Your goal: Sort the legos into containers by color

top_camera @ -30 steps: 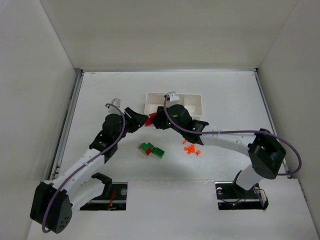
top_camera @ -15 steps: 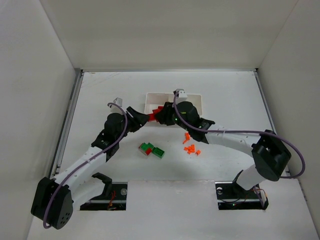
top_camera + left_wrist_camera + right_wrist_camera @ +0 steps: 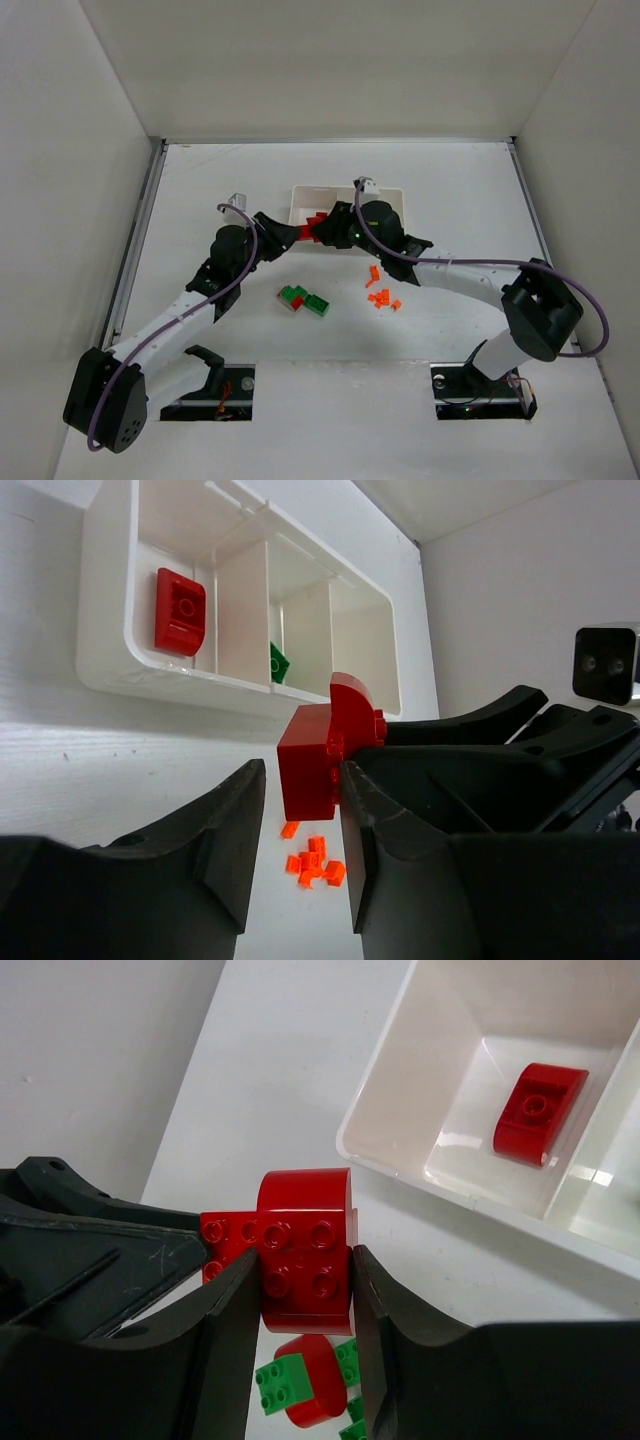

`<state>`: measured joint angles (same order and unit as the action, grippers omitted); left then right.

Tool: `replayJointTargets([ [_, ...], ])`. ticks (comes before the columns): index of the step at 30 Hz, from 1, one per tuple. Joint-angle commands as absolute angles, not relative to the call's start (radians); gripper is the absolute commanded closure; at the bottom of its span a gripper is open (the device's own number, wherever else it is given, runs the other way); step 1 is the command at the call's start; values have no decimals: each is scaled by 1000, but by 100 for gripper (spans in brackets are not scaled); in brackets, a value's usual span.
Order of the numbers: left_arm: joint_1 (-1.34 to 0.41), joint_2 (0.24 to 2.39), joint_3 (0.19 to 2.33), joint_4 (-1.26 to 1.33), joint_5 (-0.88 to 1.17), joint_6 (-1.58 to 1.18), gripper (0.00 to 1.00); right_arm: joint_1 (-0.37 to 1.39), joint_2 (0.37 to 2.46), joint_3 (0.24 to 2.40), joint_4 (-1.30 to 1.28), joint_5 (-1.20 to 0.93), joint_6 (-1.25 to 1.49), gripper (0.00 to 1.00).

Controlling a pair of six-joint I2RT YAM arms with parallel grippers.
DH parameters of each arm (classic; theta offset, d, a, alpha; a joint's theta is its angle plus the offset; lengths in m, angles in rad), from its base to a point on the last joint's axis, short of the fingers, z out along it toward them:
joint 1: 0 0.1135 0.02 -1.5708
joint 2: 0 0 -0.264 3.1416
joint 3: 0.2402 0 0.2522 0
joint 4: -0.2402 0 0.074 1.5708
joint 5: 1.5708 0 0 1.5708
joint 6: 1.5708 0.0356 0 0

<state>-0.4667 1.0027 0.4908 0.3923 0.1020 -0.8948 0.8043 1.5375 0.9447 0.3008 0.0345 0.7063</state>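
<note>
Red brick (image 3: 305, 1245): just outside tray (image 3: 140, 675) near wall | right gripper (image 3: 307, 1260) clamped on it | left gripper (image 3: 300, 772) spread, flanking another red brick joined to it | in tray: red piece (image 3: 180, 610) end compartment, green piece (image 3: 278, 663) middle | orange bits (image 3: 380, 295), green-red cluster (image 3: 305, 300) on the bases' side of tray

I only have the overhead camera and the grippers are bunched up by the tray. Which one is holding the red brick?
Observer: The right gripper is shut on the red brick, clamped from both sides.
Operator: And the left?
Observer: The left gripper straddles another red brick joined to that one, open, with a gap on one side.
Operator: Anything in the tray?
Observer: The tray has a red piece in an end compartment, a green piece in the middle.
</note>
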Motion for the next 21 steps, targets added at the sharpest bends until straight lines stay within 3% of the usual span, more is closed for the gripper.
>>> replayJointTargets([
  [1,-481,1011,485,477,118,-908,69,808,1528,937,433,-80,759,75],
  [13,-504,1037,480,522,118,-919,68,785,1554,925,483,-158,813,76],
  [21,-493,1017,471,520,110,-917,86,759,1542,897,509,-169,831,76],
])
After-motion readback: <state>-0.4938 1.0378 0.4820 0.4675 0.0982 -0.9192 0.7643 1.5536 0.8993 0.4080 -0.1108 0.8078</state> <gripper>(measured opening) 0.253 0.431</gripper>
